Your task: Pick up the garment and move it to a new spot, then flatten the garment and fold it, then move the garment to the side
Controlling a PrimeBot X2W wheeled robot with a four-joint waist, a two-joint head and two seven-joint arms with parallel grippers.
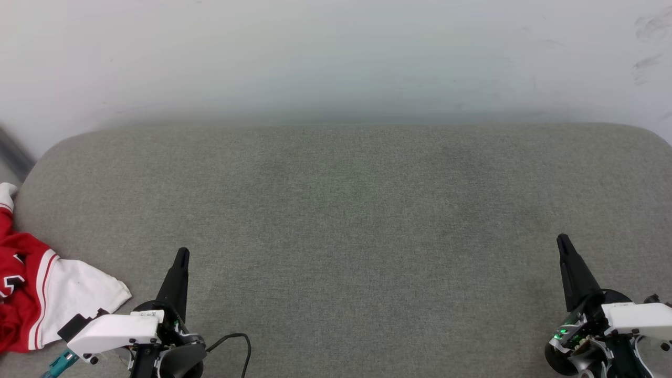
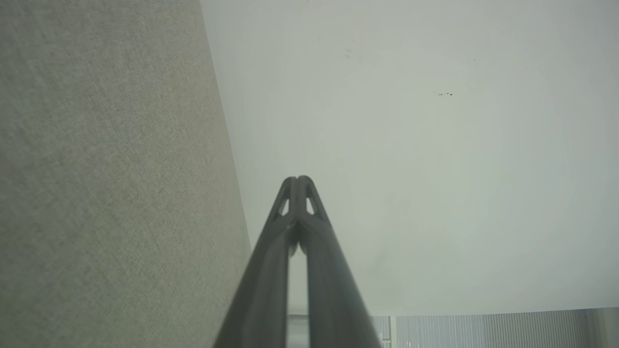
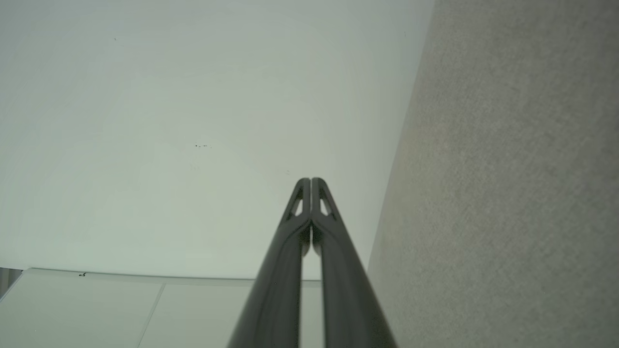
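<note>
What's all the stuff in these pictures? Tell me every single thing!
garment: one, red with a white sleeve, crumpled at the cushion's left edge
cushion: one, grey fabric, across the middle
wall: one, white, behind the cushion
cable: one, black, looped at the bottom edge, left of centre
left gripper: one, dark fingers, shut, lower left, beside the garment
right gripper: one, dark fingers, shut, lower right

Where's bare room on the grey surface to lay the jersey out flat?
The grey surface is bare across its whole middle, from the wall down to and between the left hand and the right hand. Crowded at the far left edge, where the jersey lies bunched beside the left hand.
</note>
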